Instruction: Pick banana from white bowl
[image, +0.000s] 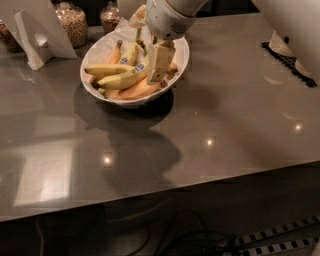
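The hand hangs down into the bowl on the counter, over the stickered end of the banana, likely to take it from above. The banana lies among other bananas; whether the hand grips it I cannot tell.

claw: low over the white bowl, covering the right end of the banana
arm: cut by the top edge, hides the bowl's far rim
jars: tops cropped
table: sides run out of view
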